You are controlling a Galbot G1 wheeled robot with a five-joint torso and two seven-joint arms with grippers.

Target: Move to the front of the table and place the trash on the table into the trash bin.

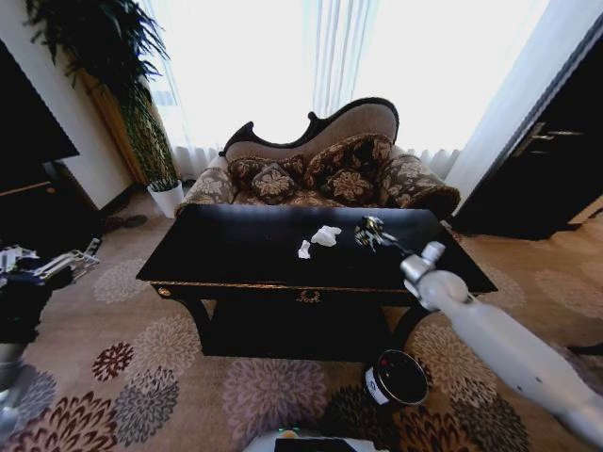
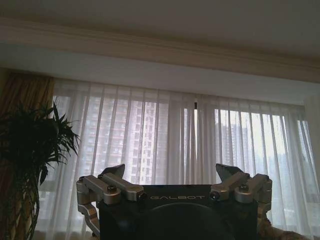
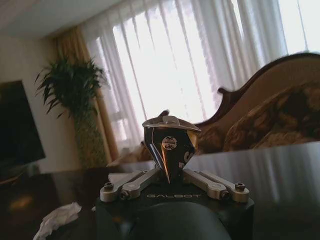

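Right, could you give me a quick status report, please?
Right gripper shut on dark shiny trash above table. Left gripper open, parked aside. Paper wads remain. Trash bin unobstructed.

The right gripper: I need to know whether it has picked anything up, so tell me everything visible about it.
The right gripper is silver metal on a white arm, reaching over the glossy black table near its far right part. Its fingers are shut on the dark shiny lump, held just above the tabletop. White paper wads lie apart from it on the table.
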